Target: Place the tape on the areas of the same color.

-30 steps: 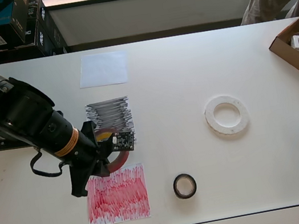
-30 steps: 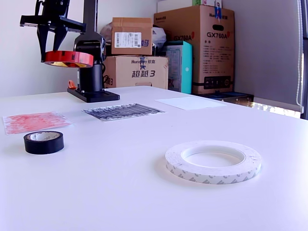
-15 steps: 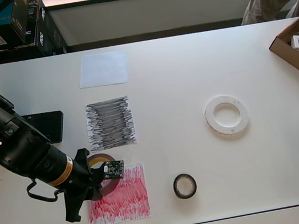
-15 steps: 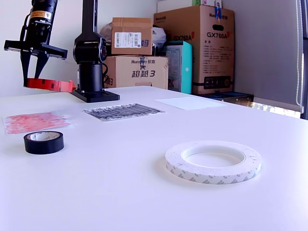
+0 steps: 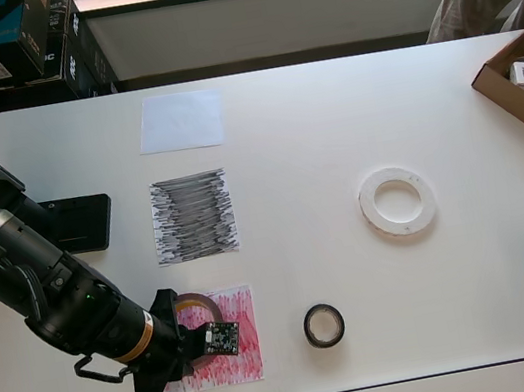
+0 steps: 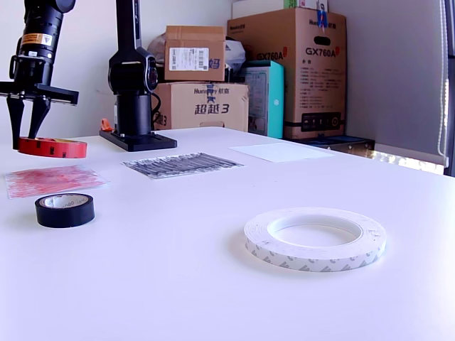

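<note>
Claw (image 6: 25, 135) gripping red tape (image 6: 52, 148)

There are three rolls of tape: one red roll (image 6: 52, 147), one black roll (image 5: 323, 325) and one big white roll (image 5: 397, 201). There are three paper sheets: one white sheet (image 5: 181, 121), one black sheet (image 5: 193, 216) and one red sheet (image 5: 239, 328). There is one open cardboard box (image 5: 509, 97) on the table

Red tape roll (image 6: 52, 147) in end effector (image 6: 25, 131), above red sheet (image 6: 50, 179).
</note>
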Motion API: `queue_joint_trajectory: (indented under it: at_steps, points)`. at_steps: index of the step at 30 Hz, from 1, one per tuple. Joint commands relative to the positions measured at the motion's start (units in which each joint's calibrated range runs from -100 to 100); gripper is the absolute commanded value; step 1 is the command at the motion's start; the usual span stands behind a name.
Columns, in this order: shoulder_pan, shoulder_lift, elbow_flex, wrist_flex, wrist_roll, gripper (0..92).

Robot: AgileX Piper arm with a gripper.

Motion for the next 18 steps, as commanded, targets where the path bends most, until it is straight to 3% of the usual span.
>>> queue_joint_trajectory:
  at_steps: [1,6,18]
  points:
    - [-0.52,2.81,-3.58,-0.23,1.93,0.0]
    - [0.03,6.37,-8.85,0.54,5.2,0.0]
    - [1.13,7.96,-6.49,0.62,4.63,0.0]
